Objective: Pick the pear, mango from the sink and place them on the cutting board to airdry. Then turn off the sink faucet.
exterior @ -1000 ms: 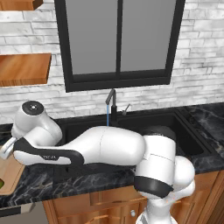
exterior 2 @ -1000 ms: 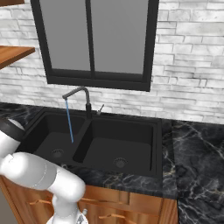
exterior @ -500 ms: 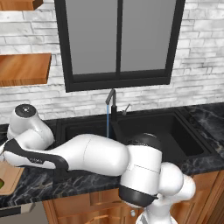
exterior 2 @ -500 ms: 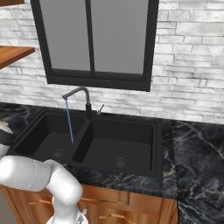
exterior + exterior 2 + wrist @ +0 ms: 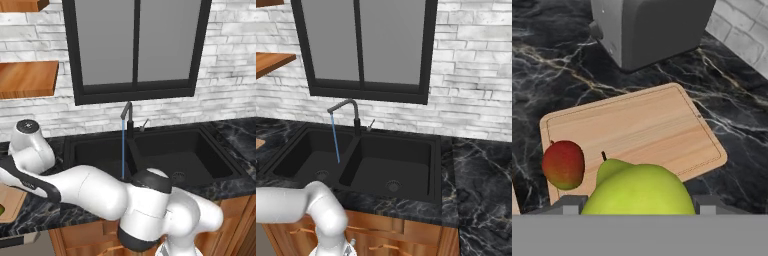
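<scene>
end effector [image 5: 637,207] clamped on the pear [image 5: 639,190], bottom centre, above the cutting board [image 5: 647,135]; mango [image 5: 563,164] at its left.

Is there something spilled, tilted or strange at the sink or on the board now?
Only the faucet: it runs a thin stream into the sink's left basin, which holds no fruit. On the board, the mango lies near one edge; nothing looks spilled or damaged.
</scene>
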